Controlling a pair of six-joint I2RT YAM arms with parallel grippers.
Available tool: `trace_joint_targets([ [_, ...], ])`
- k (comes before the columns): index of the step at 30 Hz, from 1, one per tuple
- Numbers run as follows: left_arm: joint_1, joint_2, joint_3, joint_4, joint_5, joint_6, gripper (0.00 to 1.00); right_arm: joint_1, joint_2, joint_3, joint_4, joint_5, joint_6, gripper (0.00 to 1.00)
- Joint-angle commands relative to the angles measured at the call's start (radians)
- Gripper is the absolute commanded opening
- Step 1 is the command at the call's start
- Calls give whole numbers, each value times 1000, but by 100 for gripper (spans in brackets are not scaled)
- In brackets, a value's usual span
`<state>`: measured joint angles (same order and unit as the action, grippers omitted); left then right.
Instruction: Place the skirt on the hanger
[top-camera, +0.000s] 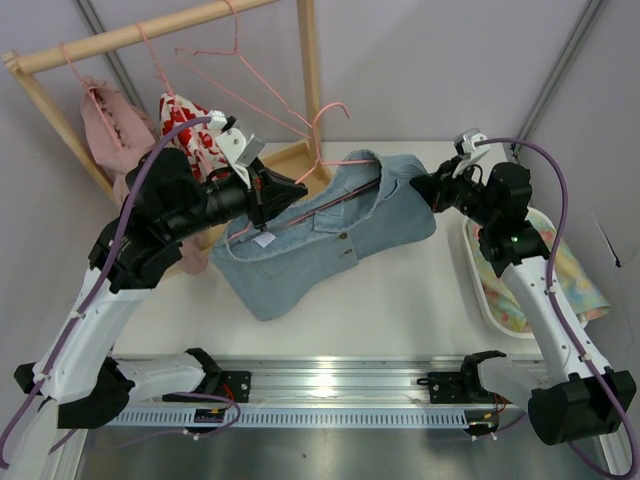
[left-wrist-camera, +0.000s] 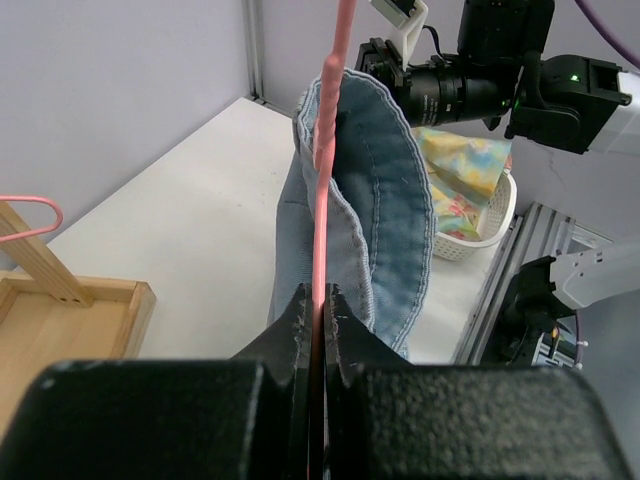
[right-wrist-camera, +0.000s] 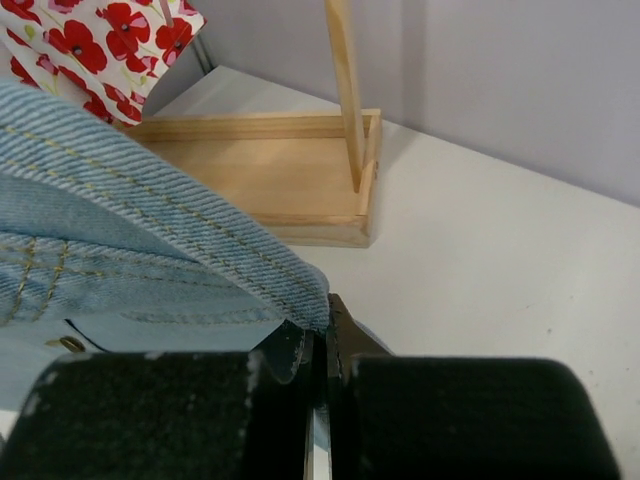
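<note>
The light blue denim skirt hangs stretched between both grippers above the table. A thin pink wire hanger runs inside its waistband, hook pointing up toward the rack. My left gripper is shut on the hanger's wire near its hook. In the left wrist view the wire rises straight out of the left gripper, with the skirt draped around it. My right gripper is at the skirt's right end. In the right wrist view the right gripper is shut on the skirt's stitched edge.
A light wooden rack stands at the back left, its base tray just behind the skirt. On it hang a pale pink dress, a white garment with red flowers and one spare pink hanger. A white basket of floral cloth sits at the right.
</note>
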<state>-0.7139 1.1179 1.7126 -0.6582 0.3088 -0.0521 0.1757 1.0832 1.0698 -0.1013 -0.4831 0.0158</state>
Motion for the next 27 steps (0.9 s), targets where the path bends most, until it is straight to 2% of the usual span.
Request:
trace_joint_targets([
  [1,11,-118,96,123,-16,18,0,-91,44,-15,-81,172,38,0],
  [8,10,-118,96,100,-4,28,0,-110,101,47,-162,182,67,1],
  [10,10,-109,99,92,6,26,0,-110,103,90,-207,155,76,11],
  [11,11,-102,97,88,3,23,0,-108,92,126,-233,132,78,32],
  [14,10,-76,91,74,-32,24,0,-88,12,180,-265,58,79,74],
  [15,10,-70,88,69,-46,24,0,-81,-9,230,-279,66,87,84],
  [16,10,-57,87,63,-63,26,0,-74,-28,258,-294,72,98,90],
  [20,10,-40,62,77,-126,31,0,-42,-65,383,-405,66,151,91],
  [23,10,-27,47,92,-166,32,0,62,-69,400,-402,92,222,88],
  [24,10,-23,51,91,-177,34,0,147,-69,400,-394,138,249,88],
  [27,10,-4,50,88,-212,37,0,290,-42,416,-386,260,268,87],
])
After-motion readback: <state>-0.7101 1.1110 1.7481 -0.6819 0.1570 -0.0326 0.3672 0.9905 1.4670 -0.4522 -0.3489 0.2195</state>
